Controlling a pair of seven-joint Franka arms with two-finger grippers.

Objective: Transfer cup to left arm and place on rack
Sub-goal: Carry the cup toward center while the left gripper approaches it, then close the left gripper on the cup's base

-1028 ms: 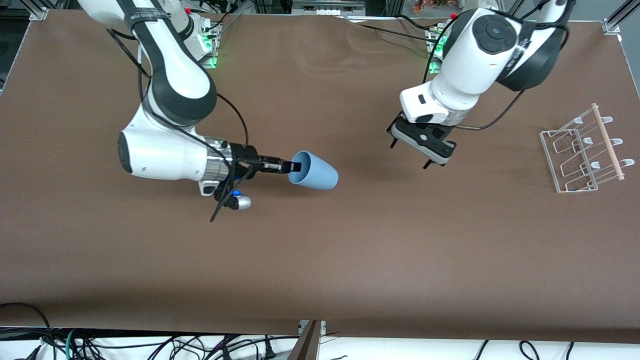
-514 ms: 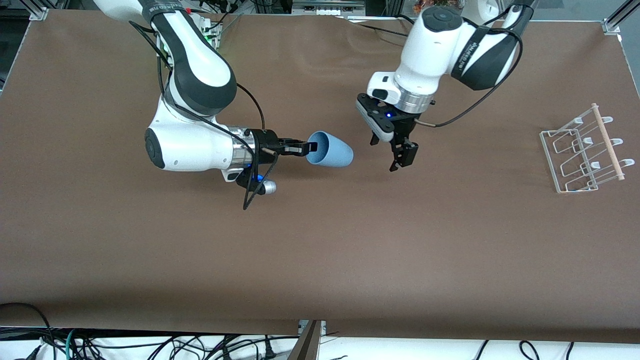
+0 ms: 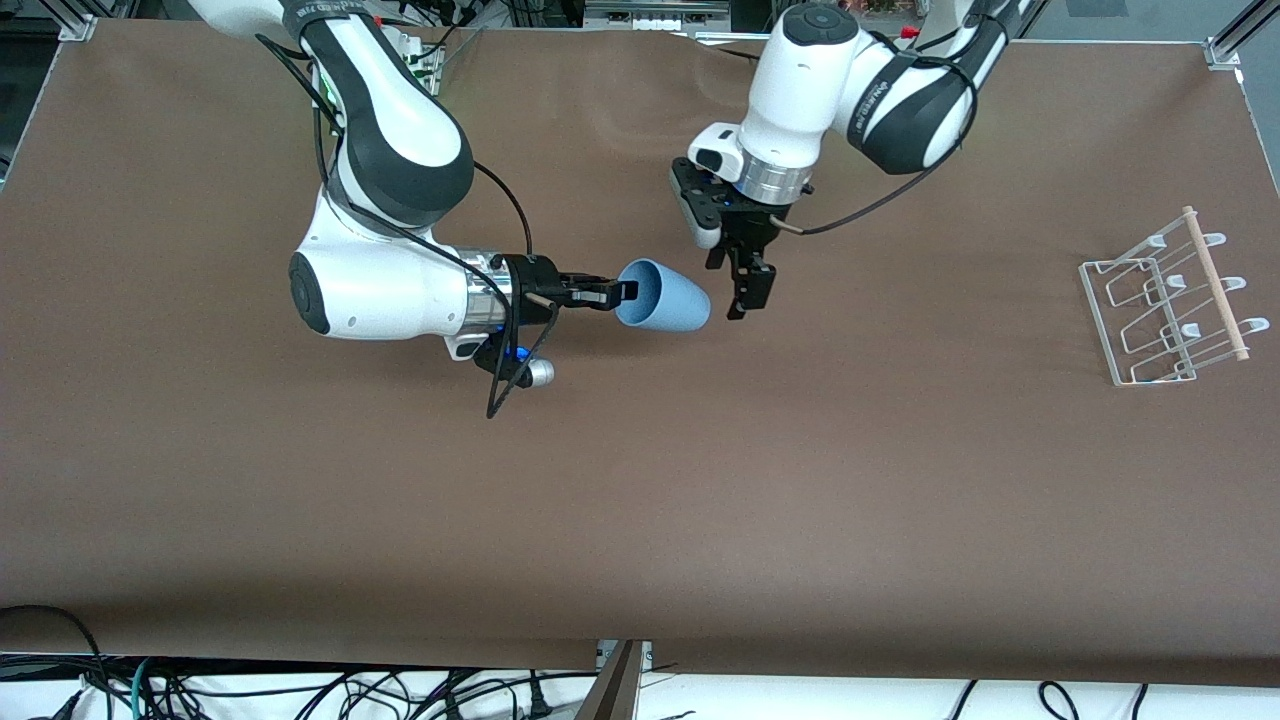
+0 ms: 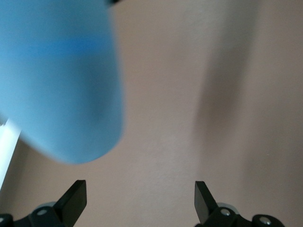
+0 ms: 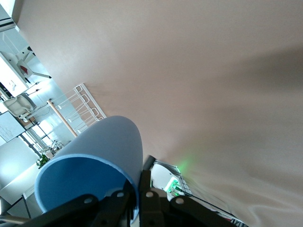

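Cup [image 3: 668, 297] rim pinched in right gripper [image 3: 622, 292] jaws, left gripper [image 3: 741, 289] jaws spread empty beside it, cup cropped in left wrist view

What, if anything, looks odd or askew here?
Nothing stands out. The right hand holds the cup sideways by its rim above the table, the open left hand sits beside it, and the rack stands undisturbed.

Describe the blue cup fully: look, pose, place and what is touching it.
The cup is small, light blue, tapered and handleless, plain and matte, plastic by the look of it. It lies on its side in the air over the table's middle, its open mouth toward the right gripper, whose fingers pinch the rim, one inside and one outside. Its closed, narrower end points toward the left gripper, which hangs open just beside it without touching. Nothing can be seen inside it.
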